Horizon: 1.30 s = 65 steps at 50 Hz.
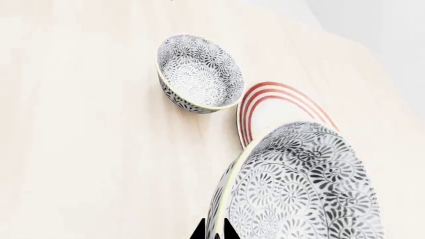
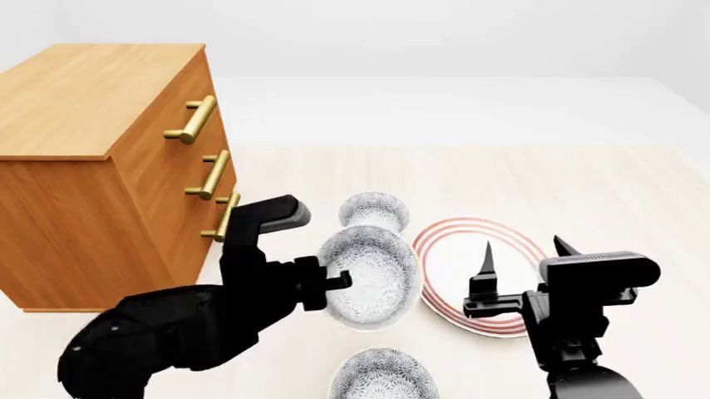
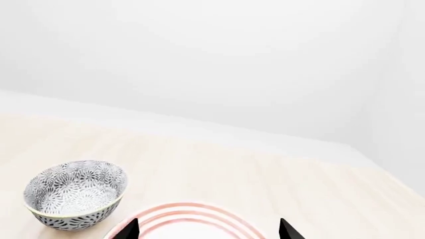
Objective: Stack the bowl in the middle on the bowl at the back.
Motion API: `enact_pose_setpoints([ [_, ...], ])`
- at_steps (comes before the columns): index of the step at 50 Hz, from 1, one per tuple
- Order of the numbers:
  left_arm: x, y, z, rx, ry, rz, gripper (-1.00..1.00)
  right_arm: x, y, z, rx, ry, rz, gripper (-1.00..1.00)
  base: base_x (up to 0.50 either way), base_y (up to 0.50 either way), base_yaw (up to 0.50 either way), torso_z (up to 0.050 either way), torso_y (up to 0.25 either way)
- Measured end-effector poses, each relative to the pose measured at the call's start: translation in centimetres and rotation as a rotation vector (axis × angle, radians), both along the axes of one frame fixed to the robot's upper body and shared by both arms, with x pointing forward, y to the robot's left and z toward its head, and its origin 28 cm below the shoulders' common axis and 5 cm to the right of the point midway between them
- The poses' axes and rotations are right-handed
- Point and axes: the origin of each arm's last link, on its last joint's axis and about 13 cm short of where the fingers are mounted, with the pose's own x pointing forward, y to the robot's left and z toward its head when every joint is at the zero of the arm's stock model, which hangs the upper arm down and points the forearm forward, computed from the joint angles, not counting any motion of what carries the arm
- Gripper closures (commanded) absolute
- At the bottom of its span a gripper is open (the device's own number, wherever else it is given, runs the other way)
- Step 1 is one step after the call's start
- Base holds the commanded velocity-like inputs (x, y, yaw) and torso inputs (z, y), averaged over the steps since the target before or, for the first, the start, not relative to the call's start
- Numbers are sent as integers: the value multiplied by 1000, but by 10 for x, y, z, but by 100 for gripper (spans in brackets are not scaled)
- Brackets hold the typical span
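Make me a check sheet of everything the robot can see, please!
Surface: pale wooden table top, bare at the back.
Job's things: the middle bowl is lifted and tilted, gripped at its rim by the left gripper; the back bowl sits upright and empty, just behind it.
Clutter: a third patterned bowl at the front; a red-ringed plate to the right of the bowls.
Grippers: left shut on the middle bowl; right gripper open, holding nothing, over the plate.
Cables: nothing seen.
Surroundings: wooden drawer chest with brass handles at the left; plain white walls.
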Motion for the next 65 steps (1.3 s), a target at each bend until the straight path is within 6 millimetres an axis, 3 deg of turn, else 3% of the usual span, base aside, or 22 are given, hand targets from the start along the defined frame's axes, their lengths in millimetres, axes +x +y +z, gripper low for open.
enact_pose_setpoints([
  [17,-45,9,18,-59,-30,-75,100,-1,-4,2,22,-20,-24,-100,0,0,0,0,0],
  [40,-95,15,20,-94,-21,-148,100,-3,-7,0,35,-24,-33,-100,0,0,0,0,0],
  [53,-112,14,19,-101,-9,-176,100,-3,-7,-3,39,-14,-36,-100,0,0,0,0,0],
  [65,-114,10,12,-90,26,-184,100,-3,-7,-6,47,-9,-37,-100,0,0,0,0,1],
])
